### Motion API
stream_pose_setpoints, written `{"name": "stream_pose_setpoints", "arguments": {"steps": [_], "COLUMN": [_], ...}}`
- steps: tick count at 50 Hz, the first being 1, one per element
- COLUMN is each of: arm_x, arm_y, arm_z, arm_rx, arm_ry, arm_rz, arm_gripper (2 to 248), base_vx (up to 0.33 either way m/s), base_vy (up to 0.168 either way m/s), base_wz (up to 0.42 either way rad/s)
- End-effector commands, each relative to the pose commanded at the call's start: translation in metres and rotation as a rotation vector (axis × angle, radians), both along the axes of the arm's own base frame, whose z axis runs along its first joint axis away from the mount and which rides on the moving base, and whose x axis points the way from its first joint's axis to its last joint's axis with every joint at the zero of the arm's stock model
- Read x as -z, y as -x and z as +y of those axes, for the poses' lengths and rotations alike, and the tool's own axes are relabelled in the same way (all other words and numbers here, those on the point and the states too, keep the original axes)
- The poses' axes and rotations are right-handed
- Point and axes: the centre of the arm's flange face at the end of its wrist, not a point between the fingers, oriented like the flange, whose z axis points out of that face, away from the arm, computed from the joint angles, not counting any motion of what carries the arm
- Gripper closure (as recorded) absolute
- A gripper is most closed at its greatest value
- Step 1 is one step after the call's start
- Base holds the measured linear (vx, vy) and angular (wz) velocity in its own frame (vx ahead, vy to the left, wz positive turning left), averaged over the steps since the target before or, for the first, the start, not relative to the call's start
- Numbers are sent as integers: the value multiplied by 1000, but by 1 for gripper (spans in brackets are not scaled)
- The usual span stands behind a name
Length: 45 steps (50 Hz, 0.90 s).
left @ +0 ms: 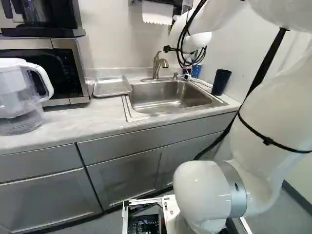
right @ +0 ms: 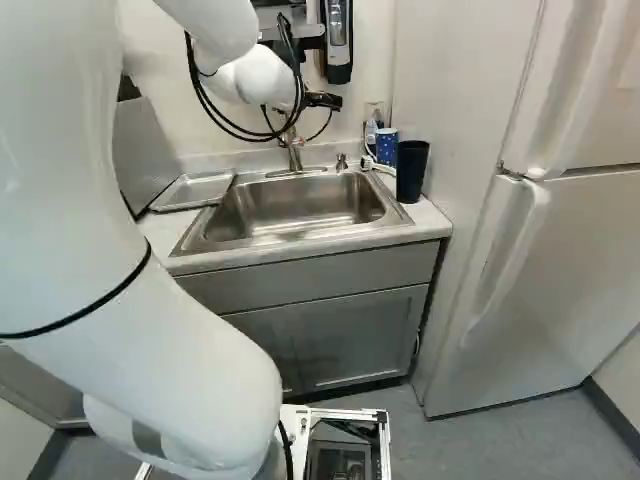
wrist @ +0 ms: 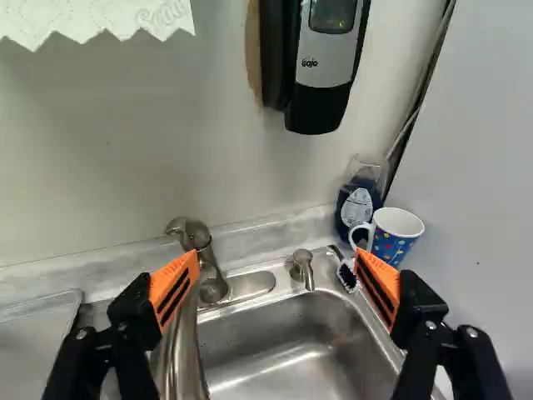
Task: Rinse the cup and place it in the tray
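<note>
Beyond the wrist, a black part of the gripper [right: 322, 100] shows; its fingertips are hidden there. In the wrist view the gripper [wrist: 277, 265] is wide open and empty, facing the wall above the sink. A blue dotted mug [wrist: 394, 236] with a white inside and handle stands upright behind the sink's corner, past one fingertip. Near it on the counter, a dark tumbler [right: 411, 172] stands upright; the wrist view does not show it. The metal tray [left: 111, 87] lies beside the sink [right: 300, 208], on the side away from the cups. The faucet [wrist: 202, 254] rises behind the basin.
A soap bottle [wrist: 360, 204] and a brush [wrist: 348, 275] are near the mug. The soap dispenser [wrist: 326, 67] hangs on the wall, paper towel [left: 157, 12] beside it. A pitcher [left: 19, 95] and microwave [left: 63, 70] stand on the counter; a fridge [right: 560, 270] is at the right.
</note>
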Motion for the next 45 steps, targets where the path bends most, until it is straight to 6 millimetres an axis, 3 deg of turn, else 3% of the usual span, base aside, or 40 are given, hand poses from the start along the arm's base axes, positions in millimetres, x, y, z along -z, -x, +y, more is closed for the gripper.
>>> {"name": "stream_pose_setpoints", "arguments": {"steps": [13, 45], "arm_x": [3, 10], "arm_y": [-21, -46], "arm_z": [7, 19], "arm_rx": [-15, -32], "arm_ry": [-4, -24], "arm_rz": [29, 109], "arm_gripper": [3, 3], "base_vx": [0, 0], "base_vy": [0, 0], "base_wz": [0, 0]}}
